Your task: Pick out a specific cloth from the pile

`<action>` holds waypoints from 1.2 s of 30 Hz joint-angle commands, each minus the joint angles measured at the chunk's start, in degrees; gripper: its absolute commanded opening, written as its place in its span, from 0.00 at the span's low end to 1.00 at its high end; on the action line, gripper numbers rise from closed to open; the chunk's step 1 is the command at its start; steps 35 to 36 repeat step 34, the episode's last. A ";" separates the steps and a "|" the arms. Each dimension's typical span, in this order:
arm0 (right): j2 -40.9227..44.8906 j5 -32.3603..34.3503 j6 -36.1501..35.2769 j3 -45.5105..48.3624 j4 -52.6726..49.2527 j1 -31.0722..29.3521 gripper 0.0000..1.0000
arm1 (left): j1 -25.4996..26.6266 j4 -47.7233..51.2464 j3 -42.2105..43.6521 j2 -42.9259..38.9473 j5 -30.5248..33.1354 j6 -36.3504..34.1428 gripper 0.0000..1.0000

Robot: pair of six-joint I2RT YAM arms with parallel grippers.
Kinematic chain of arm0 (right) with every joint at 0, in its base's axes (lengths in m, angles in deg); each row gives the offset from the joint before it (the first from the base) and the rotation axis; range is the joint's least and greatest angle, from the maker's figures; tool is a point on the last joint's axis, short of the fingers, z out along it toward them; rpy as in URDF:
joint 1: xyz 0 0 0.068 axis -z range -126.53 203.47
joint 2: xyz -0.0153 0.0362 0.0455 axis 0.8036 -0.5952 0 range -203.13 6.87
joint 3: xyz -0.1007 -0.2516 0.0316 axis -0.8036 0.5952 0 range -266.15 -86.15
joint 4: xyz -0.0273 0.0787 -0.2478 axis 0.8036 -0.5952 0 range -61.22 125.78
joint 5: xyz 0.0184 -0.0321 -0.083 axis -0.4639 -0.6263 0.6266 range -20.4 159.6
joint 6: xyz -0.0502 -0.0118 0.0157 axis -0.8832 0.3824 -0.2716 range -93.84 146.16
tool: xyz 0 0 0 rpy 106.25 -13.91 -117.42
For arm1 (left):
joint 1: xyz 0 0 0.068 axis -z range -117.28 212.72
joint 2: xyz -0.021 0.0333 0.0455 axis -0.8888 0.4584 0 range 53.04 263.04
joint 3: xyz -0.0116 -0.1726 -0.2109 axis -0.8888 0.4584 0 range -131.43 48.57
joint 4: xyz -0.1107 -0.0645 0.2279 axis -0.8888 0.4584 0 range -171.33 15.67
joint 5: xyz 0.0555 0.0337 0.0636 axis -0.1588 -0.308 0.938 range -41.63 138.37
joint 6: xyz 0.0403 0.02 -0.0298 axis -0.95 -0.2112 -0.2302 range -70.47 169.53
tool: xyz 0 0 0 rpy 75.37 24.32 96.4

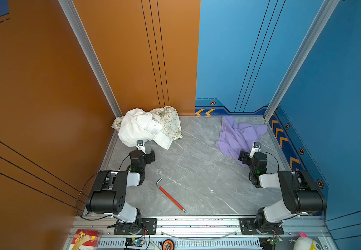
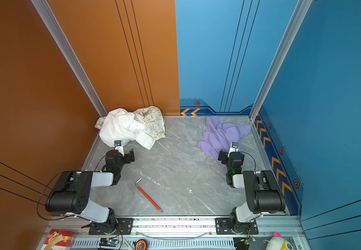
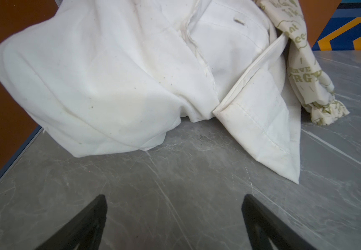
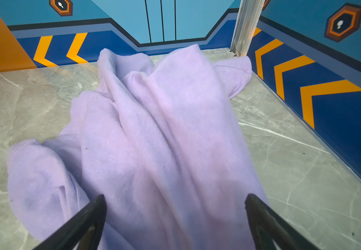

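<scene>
Lavender cloth (image 1: 238,136): crumpled on bench (image 1: 196,173), far right, well apart from pile (image 1: 144,127). Right fingers (image 4: 92,210): spread over its near edge, empty. Left fingers (image 3: 92,210): spread, empty, near pile. Step: separation seemingly done; next, lift clear without snagging.

We log plain lavender cloth (image 1: 233,138) right of centre in both top views, pile (image 1: 140,127) left of centre plain white over cream with olive-green doodles and lettering, grey white-veined tabletop (image 1: 196,173), red-sleeved silver hex key (image 1: 171,198), orange wall (image 1: 45,86) left, blue wall (image 1: 337,86) right with orange chevrons.
</scene>
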 commanded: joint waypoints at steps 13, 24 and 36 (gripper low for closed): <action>-0.28 -0.61 -1.05 -0.69 1.69 -0.24 1.00 | -0.09 -3.72 0.85 0.94 -2.34 -1.16 0.98; -0.28 -0.61 -1.04 -0.78 1.60 -0.24 1.00 | 0.24 -3.72 0.78 1.08 -1.78 -1.42 0.98; -0.28 -0.58 -1.13 -0.76 1.60 -0.28 1.00 | 0.10 -3.72 0.83 0.97 -2.03 -1.25 0.98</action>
